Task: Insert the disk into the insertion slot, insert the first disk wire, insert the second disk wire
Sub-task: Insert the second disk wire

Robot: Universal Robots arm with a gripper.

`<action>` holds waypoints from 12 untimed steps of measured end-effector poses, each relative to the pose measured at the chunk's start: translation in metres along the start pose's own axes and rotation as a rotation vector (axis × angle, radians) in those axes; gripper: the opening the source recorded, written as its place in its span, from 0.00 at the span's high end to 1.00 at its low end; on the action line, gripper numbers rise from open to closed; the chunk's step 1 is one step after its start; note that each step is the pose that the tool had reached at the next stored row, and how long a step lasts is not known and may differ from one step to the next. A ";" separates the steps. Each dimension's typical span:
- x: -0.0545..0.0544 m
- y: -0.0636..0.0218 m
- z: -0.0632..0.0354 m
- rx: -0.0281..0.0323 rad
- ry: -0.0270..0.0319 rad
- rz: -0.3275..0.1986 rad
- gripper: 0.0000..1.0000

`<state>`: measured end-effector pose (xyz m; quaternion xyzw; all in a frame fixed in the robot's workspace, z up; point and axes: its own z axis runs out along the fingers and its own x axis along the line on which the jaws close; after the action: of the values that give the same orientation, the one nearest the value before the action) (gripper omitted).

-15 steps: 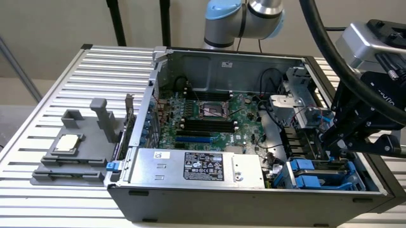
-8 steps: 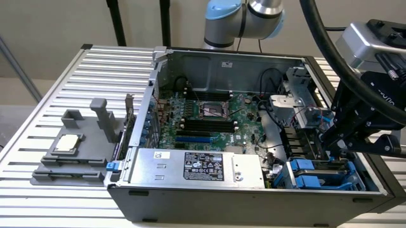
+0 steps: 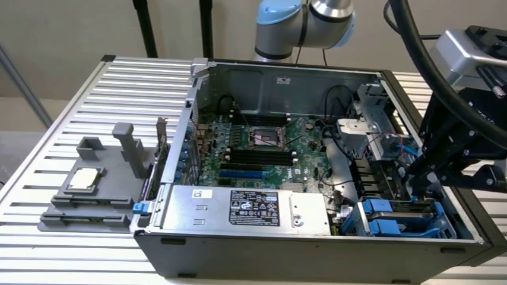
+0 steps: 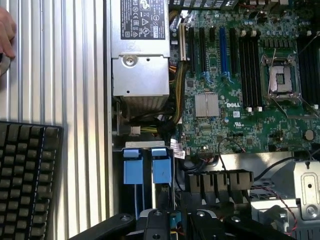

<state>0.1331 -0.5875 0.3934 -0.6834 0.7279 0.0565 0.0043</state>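
Looking down into an open computer case (image 3: 317, 71) on a ribbed metal table (image 3: 71, 89). Spotting the gripper (image 3: 416, 181) on the exterior view's right, black and chunky, hanging low over the near corner of the case. Seeing it again from the wrist (image 4: 172, 222), right above the drive cage (image 3: 354, 221). Its jaws are part open; cannot tell if they are clamped on anything.

Finding two blue frames (image 3: 396, 215) side by side in that cage, with their blue tabs (image 4: 147, 167) just beside the gripper. Cannot tell which frame carries the disk, or how deep it sits in the slot.

Noticing a green circuit board (image 3: 262, 148) flat in the middle of the case. Noticing a big silver box (image 3: 246, 208) with a black label along the near wall, just beside the cage. Seeing thin wires (image 3: 396, 148) close to the gripper.

Finding a grey holder (image 3: 87, 196) out on the table at the exterior view's left, with a small square chip (image 3: 83, 178) on it. Catching a black keyboard (image 4: 27, 175) and part of a hand (image 4: 6, 32) on the table in the wrist view, well apart from the case.
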 end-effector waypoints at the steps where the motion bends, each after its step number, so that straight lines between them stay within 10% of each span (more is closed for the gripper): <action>1: 0.000 -0.0012 0.0017 0.0001 0.0005 0.000 0.76; 5: 0.000 -0.0034 0.0088 0.0003 0.0025 0.000 0.76; 12: -0.001 -0.0064 0.0185 0.0017 0.0225 0.002 0.67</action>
<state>0.1382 -0.5851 0.3746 -0.6834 0.7285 0.0482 -0.0034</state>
